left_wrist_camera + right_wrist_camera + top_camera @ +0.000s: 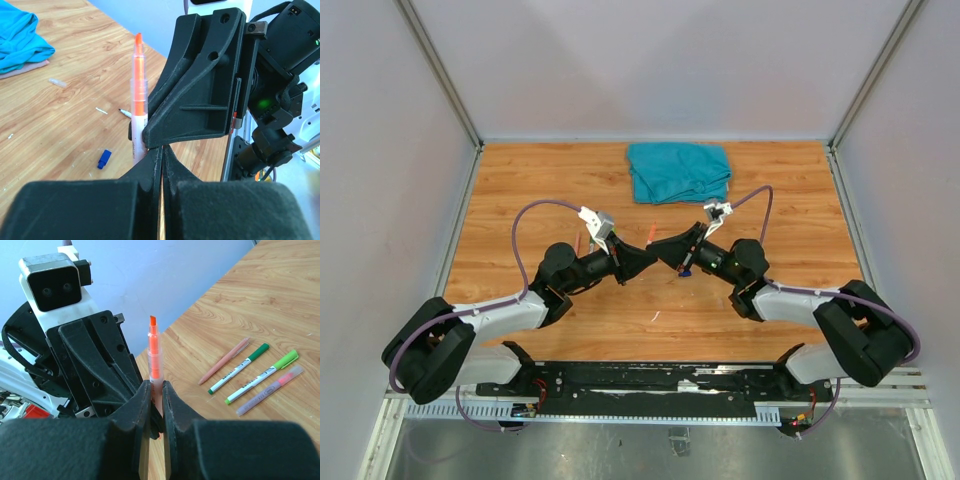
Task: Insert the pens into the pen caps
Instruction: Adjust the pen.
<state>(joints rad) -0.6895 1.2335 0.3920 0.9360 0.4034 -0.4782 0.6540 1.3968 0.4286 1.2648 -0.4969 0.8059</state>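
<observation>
An orange pen (155,357) stands upright with its bare tip up, and my right gripper (156,390) is shut on its pale barrel. The same orange pen (138,95) shows in the left wrist view beside the right gripper's black fingers (200,95). My left gripper (162,149) is shut, its tips against the underside of the right gripper, and nothing shows between its jaws. The two grippers meet at mid-table, left gripper (651,258) and right gripper (663,250). A blue pen cap (104,159) lies on the wood below them. Several capped pens lie flat: peach (224,361), dark green (239,368), light green (261,376), clear purple (270,390).
A crumpled teal cloth (680,170) lies at the back of the wooden table (520,200). A clear cap-like piece (57,82) and a thin dark-tipped pen end (125,112) lie on the wood on the right arm's side. Grey walls enclose the table on three sides.
</observation>
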